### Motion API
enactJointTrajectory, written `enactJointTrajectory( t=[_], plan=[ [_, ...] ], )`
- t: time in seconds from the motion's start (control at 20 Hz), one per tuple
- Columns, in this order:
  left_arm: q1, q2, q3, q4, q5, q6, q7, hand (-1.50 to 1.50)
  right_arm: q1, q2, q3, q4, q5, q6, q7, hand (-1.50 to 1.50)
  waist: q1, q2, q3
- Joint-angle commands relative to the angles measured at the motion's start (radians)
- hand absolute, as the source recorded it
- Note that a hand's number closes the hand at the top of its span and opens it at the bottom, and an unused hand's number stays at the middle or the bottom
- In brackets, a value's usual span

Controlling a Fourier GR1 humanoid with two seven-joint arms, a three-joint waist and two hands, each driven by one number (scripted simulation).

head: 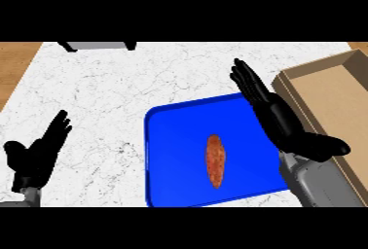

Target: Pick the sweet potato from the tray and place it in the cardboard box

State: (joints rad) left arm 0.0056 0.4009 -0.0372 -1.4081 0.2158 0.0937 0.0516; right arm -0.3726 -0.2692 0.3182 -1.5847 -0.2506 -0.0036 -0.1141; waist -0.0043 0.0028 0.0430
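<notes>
A long orange-brown sweet potato (214,160) lies lengthwise in the middle of the blue tray (171,146). My right hand (277,114) is over the tray's right edge, fingers straight and pointing away from me, open and holding nothing; it is to the right of the sweet potato and apart from it. The cardboard box (327,97) stands just right of the tray, its inside showing. My left hand (39,151) rests open at the lower left, fingers up, over the white counter.
The white marble counter (108,87) spreads left of and behind the tray. A grey object with black edges (97,45) sits at the back left. Wooden floor (14,63) shows past the counter's left and right edges.
</notes>
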Motion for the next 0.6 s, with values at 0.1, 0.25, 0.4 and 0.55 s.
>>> enactJointTrajectory(
  t=[0.1, 0.25, 0.4, 0.55],
  plan=[
    [-0.04, -0.027, 0.046, -0.086, 0.038, 0.048, 0.015, 0.0, 0.181, -0.022, -0.196, 0.026, -0.05, -0.158, -0.005, 1.5, -0.037, -0.011, -0.04],
    [-0.064, -0.059, 0.087, -0.121, 0.075, 0.078, -0.016, 0.0, 0.275, -0.025, -0.375, 0.098, -0.089, -0.321, 0.03, 1.5, -0.085, -0.015, -0.04],
    [-0.063, -0.11, 0.033, -0.159, 0.076, 0.086, 0.01, 0.0, 0.385, -0.131, -0.287, 0.219, 0.135, -0.403, 0.114, 1.5, -0.047, -0.007, -0.044],
    [-0.093, -0.145, -0.008, -0.17, 0.057, 0.115, 0.062, 0.0, 0.448, -0.064, -0.258, 0.166, 0.242, -0.512, -0.069, -1.5, -0.019, -0.006, -0.043]
  ],
)
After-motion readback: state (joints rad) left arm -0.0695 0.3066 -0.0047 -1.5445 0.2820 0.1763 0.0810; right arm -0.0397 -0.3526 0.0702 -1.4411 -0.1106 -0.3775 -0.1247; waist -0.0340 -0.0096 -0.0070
